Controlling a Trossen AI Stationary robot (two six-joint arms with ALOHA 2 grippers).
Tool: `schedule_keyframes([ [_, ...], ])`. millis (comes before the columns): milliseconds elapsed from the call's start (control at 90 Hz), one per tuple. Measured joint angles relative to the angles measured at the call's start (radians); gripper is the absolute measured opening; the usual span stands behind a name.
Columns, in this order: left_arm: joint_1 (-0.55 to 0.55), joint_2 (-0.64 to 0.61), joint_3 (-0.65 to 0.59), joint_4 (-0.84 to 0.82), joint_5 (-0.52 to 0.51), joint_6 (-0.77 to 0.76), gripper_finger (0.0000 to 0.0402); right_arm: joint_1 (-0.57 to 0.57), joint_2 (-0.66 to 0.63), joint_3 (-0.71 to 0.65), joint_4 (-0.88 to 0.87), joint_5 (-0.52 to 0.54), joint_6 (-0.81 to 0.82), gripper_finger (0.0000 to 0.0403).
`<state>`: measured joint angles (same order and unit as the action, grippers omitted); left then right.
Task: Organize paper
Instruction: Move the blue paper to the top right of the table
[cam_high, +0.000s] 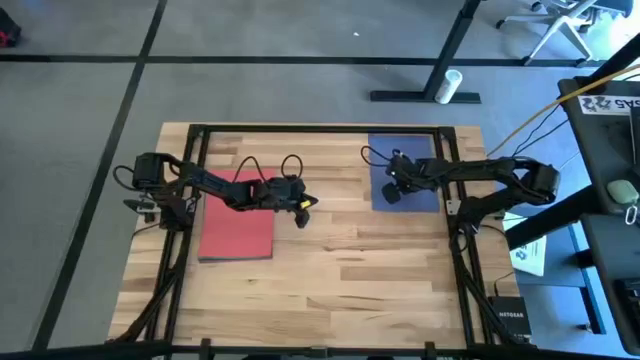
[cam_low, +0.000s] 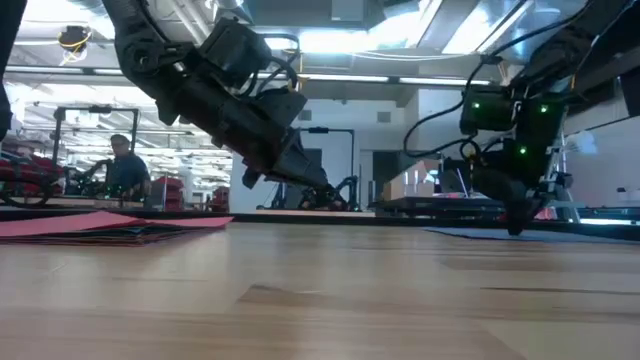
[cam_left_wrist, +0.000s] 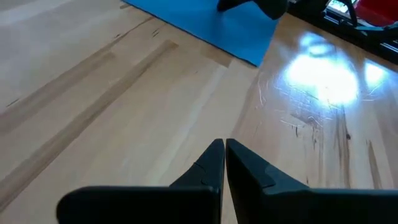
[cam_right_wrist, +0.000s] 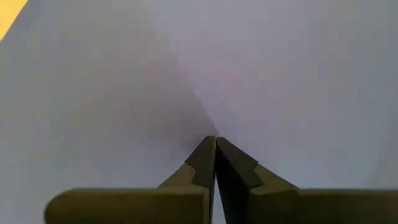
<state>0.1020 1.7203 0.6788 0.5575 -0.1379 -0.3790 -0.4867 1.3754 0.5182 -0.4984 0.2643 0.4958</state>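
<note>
From above, a red stack (cam_high: 237, 228) lies on the table's (cam_high: 340, 270) left and one blue sheet (cam_high: 405, 172) far right, not yet gathered. Level view: left gripper (cam_low: 335, 198) hovers. Wrist views: both jaws closed, empty; right gripper (cam_right_wrist: 215, 144) presses the blue sheet.

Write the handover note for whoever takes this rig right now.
Left gripper: shut, empty, over bare wood just right of the red stack.
Right gripper: shut, tips down on the blue sheet at the table's far right.
Done: a red-topped stack lies at the left, with darker sheets under it.
Left: the blue sheet is apart from the stack; likely it goes there next.
</note>
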Motion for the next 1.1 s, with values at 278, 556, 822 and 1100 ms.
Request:
schedule_keyframes([
  [278, 0.000, 0.000, 0.000, -0.001, 0.000, 0.000, 0.0000, 0.001, 0.000, 0.000, -0.021, 0.004, 0.020, 0.0000],
  [556, 0.000, 0.000, 0.000, -0.001, 0.000, 0.000, 0.0000, 0.002, 0.000, -0.001, -0.046, 0.023, 0.023, 0.0000],
  [822, 0.000, 0.000, 0.000, -0.001, 0.000, 0.000, 0.0000, 0.002, 0.000, -0.001, -0.052, 0.043, 0.002, 0.0000],
  [1100, 0.000, 0.000, 0.000, 0.000, 0.000, 0.000, 0.0000, 0.002, -0.027, -0.004, -0.056, 0.053, -0.007, 0.0000],
])
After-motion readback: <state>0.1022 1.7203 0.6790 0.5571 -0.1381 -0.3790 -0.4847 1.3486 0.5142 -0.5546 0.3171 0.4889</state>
